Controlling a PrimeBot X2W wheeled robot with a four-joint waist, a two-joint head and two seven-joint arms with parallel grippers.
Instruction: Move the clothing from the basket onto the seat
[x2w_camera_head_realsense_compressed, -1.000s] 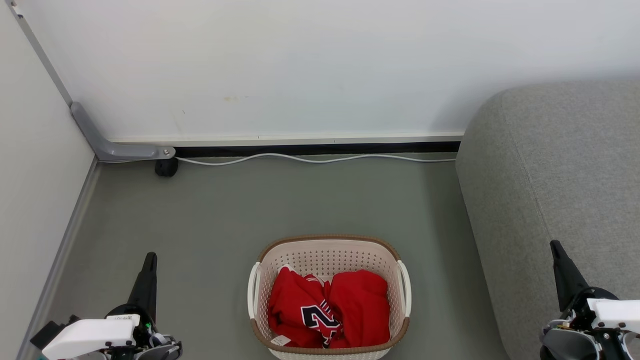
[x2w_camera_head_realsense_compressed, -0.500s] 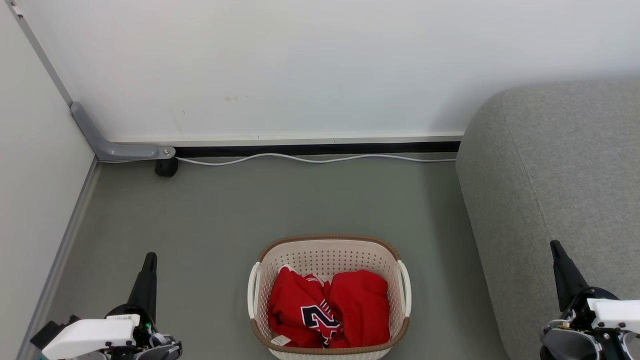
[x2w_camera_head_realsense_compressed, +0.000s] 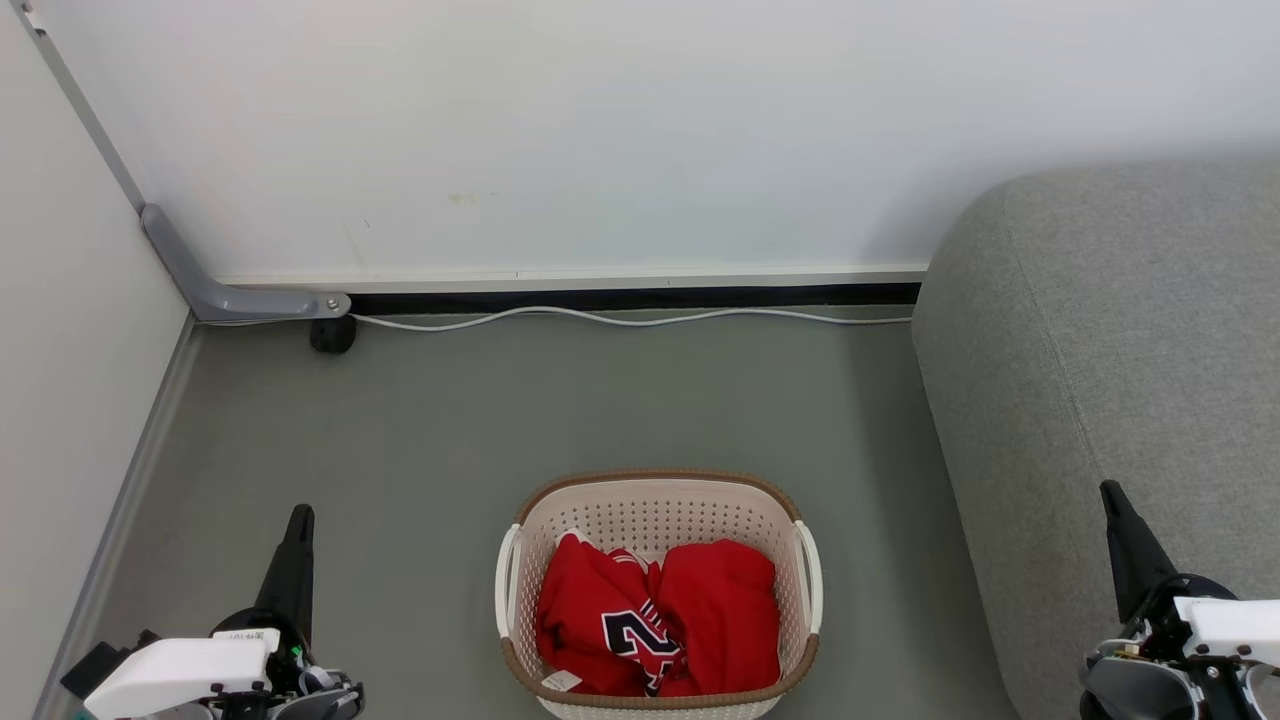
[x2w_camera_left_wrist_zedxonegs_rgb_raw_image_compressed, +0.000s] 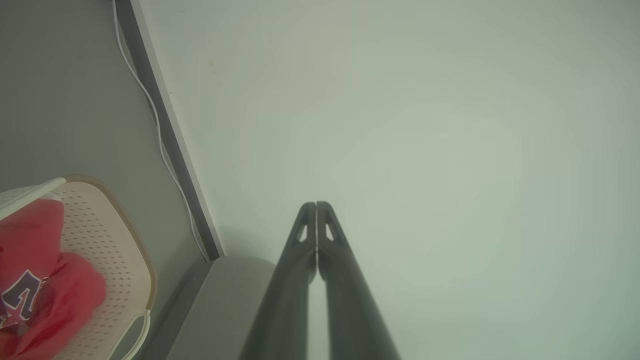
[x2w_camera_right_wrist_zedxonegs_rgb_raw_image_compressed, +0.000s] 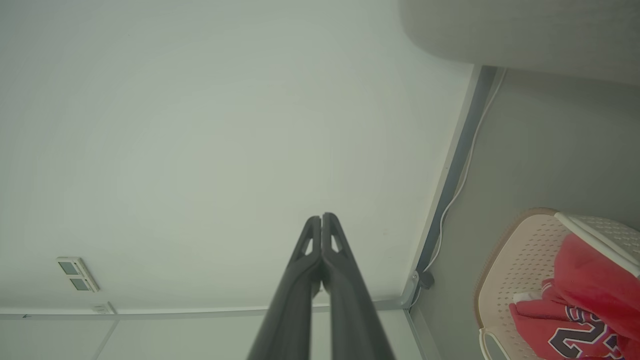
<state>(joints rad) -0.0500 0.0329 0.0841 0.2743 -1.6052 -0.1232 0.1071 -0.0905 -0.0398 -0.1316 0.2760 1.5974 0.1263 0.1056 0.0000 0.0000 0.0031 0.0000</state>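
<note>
Your clothing (x2w_camera_head_realsense_compressed: 660, 620): two red pieces bunched in basket (x2w_camera_head_realsense_compressed: 655, 478), numbered jersey left, plain one right. Basket on floor (x2w_camera_head_realsense_compressed: 450, 420), near centre. Seat (x2w_camera_head_realsense_compressed: 1120, 350) to its right, strip of floor between. Your left gripper (x2w_camera_left_wrist_zedxonegs_rgb_raw_image_compressed: 316, 205) near left, right gripper (x2w_camera_right_wrist_zedxonegs_rgb_raw_image_compressed: 321, 216) near right: fingers pressed together on both, holding nothing.

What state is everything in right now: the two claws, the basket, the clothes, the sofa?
Left gripper: shut, holding nothing.
Right gripper: shut, holding nothing.
Basket: upright on the floor, holding both garments.
Jersey: crumpled, in the basket's left half.
Plain garment: crumpled, in the basket's right half.
Seat: bears no clothing where visible.
</note>
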